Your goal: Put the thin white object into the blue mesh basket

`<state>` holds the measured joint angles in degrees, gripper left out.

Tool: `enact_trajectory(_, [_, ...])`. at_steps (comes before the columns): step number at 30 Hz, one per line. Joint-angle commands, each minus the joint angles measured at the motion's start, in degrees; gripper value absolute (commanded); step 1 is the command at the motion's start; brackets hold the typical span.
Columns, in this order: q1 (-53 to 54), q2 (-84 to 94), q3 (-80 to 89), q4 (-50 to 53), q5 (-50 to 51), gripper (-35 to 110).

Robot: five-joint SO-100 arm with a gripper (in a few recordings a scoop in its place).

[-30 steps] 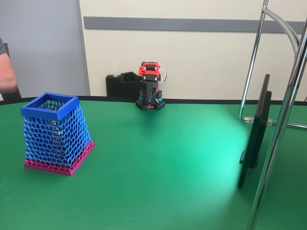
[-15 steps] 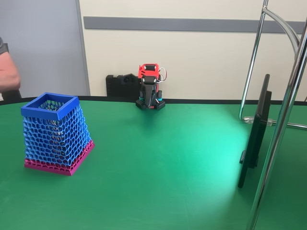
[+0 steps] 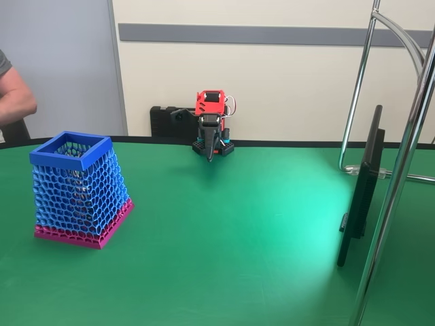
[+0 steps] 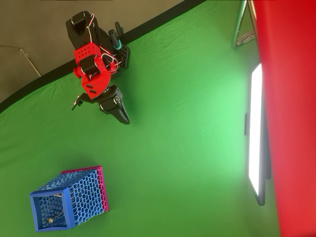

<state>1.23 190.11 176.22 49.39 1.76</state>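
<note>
Compared with the earlier moment, the red-and-black arm's gripper (image 3: pixel 210 155) has tipped forward and down, jaws together, holding nothing visible. The blue honeycomb mesh basket with magenta base (image 3: pixel 80 190) stands well apart from it; a pale stick (image 4: pixel 51 216) lies inside. A person's arm (image 3: pixel 15 95) shows behind the basket.

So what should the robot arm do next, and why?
Probably just fold up and rest. The arm sits at the table's far edge, jaws together and holding nothing, well apart from the blue mesh basket. No white stick lies on the green table, and a small pale speck inside the basket may be it.
</note>
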Motion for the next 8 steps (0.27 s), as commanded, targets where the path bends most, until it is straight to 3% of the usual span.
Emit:
enact_trajectory(1, [0.26,0.35,0.44,0.26,0.26,1])
enact_trajectory(8, [0.26,0.44,0.44,0.26,0.26,1])
